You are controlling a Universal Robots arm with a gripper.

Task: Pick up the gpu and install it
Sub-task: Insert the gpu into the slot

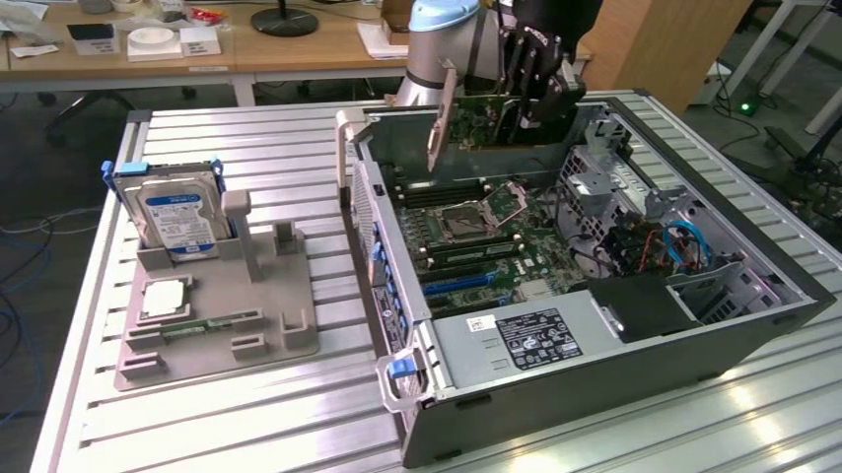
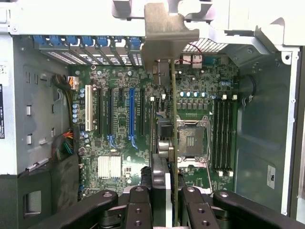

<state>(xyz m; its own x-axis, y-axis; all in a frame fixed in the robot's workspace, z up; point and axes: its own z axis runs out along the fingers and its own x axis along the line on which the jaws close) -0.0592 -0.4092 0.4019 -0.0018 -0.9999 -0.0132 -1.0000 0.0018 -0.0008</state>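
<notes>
The end effector (image 1: 539, 97) is clamped on the gpu (image 1: 484, 123) over the open case (image 1: 593, 394), and tbh it looks off the blue slot (image 2: 132, 112), so it could jam.

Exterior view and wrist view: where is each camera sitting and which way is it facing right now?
Exterior view: off the arm, high, looking down across the slatted metal table at the open grey computer case; the arm and black gripper show.
Wrist view: on the wrist, looking down past the gripper into the case at the green motherboard.
Shared: the thin metal-bracketed gpu card clamped in the gripper, the motherboard, the case.
</notes>
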